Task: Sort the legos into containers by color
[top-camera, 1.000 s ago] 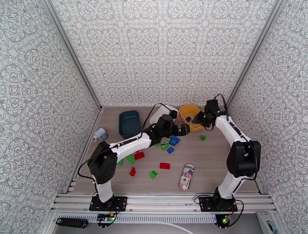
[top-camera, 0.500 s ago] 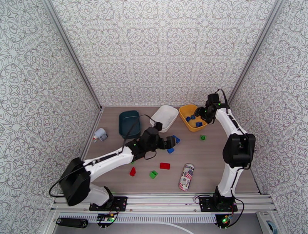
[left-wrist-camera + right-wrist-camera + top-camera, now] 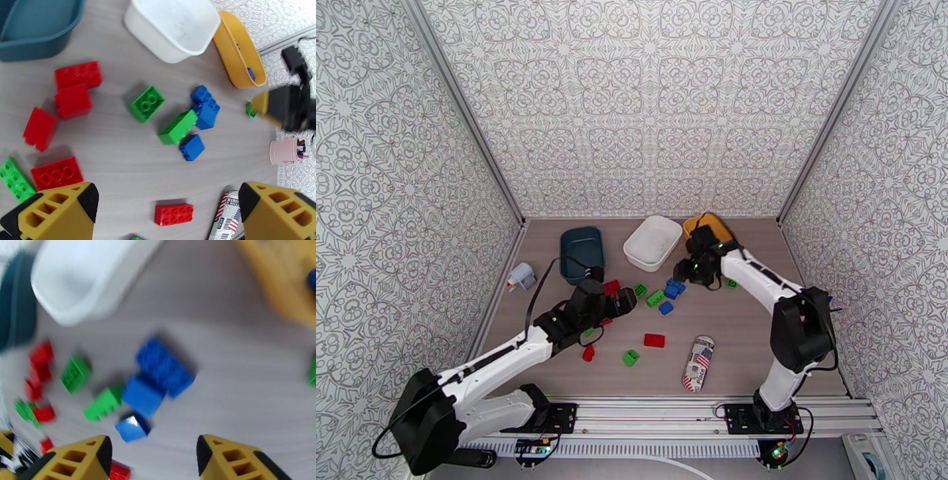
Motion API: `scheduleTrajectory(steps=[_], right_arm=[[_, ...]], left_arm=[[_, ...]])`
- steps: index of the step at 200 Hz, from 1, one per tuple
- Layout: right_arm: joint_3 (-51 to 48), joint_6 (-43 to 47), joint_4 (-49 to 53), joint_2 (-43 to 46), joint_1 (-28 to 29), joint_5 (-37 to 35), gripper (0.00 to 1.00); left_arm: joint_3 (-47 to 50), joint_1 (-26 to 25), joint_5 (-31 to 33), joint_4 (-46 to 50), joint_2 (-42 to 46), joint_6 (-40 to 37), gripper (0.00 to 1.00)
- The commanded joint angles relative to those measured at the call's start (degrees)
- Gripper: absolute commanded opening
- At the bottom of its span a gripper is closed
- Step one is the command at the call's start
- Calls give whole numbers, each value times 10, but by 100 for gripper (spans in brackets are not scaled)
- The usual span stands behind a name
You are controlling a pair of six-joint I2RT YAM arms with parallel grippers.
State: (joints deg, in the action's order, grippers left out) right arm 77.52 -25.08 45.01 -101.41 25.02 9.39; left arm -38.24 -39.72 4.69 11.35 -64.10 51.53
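Red, green and blue legos lie scattered mid-table: a blue pair point(image 3: 204, 106), a green brick point(image 3: 177, 127), a small blue one point(image 3: 192, 147) and red ones point(image 3: 78, 75). The teal bin point(image 3: 581, 253), white bin point(image 3: 653, 241) and yellow bin point(image 3: 709, 224) stand in a row at the back. A blue brick point(image 3: 251, 73) lies in the yellow bin. My left gripper point(image 3: 166, 215) hangs open above a red brick point(image 3: 173, 213), holding nothing. My right gripper point(image 3: 154, 461) is open and empty over the blue bricks point(image 3: 164, 368); that view is blurred.
A printed can point(image 3: 699, 363) lies near the front right. A pink cup point(image 3: 284, 150) of markers stands past the right gripper. One green brick point(image 3: 731, 283) sits apart at the right, and a small grey-white object point(image 3: 521, 276) rests by the left wall.
My right gripper left the yellow bin, opened, and swung left over the blue bricks. My left arm pulled back toward the near left, uncovering the red and green bricks.
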Motion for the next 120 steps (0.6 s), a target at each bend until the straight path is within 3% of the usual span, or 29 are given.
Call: scheduleTrajectory(steps=[1, 45, 120], right_arm=[[-39, -12, -27, 16, 36, -27, 61], [-70, -11, -42, -15, 89, -57, 63], [-31, 21, -17, -95, 142, -148, 67]], left_arm=[[23, 2, 11, 14, 16, 26, 99], [52, -2, 13, 6, 29, 47, 99], [62, -6, 17, 8, 44, 53, 99]])
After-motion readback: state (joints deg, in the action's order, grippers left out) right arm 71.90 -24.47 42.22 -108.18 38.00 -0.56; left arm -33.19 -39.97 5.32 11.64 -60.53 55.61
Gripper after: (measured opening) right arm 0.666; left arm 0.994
